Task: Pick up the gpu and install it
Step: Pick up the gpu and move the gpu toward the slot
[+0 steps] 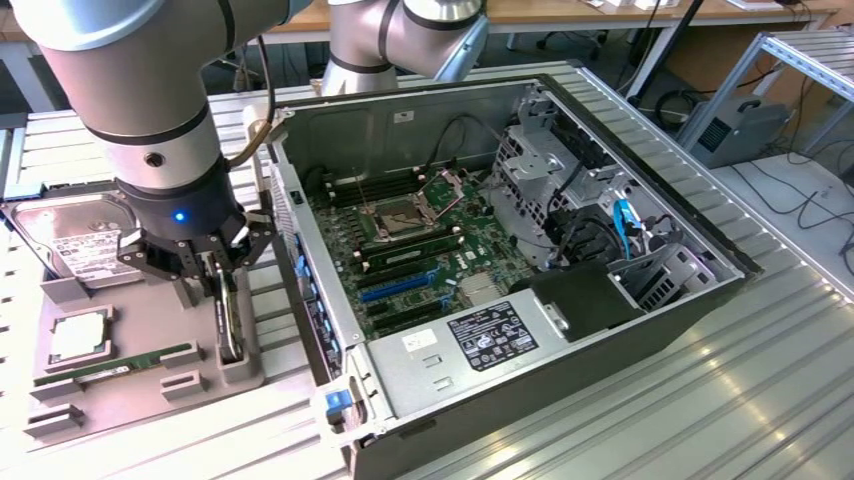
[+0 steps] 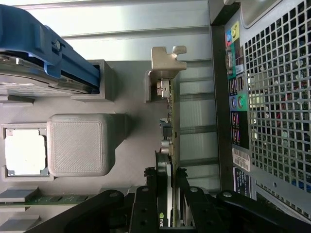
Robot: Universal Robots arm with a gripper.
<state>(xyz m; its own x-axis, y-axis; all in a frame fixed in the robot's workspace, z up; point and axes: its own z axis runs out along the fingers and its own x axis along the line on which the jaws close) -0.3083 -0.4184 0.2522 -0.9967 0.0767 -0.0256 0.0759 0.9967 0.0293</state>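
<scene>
The gpu (image 1: 235, 312) stands on edge in a slot of the grey parts tray (image 1: 134, 400), to the exterior view's left of the open computer case (image 1: 400, 125). My gripper (image 1: 220, 278) is straight above it, with its black fingers down on both sides of the card. In the wrist view the gpu (image 2: 170, 121) runs edge-on, its silver-beige bracket (image 2: 165, 63) at the far end. My gripper (image 2: 167, 177) has one finger (image 2: 146, 199) against each face of the card. The card still sits in its holder.
The tray also holds a hard drive (image 1: 80, 235), a CPU (image 1: 78, 335) and a green RAM stick (image 1: 114, 365). The case's perforated rear panel (image 2: 272, 97) is close beside the card. Blue expansion slots (image 1: 394, 290) lie on the motherboard inside the case.
</scene>
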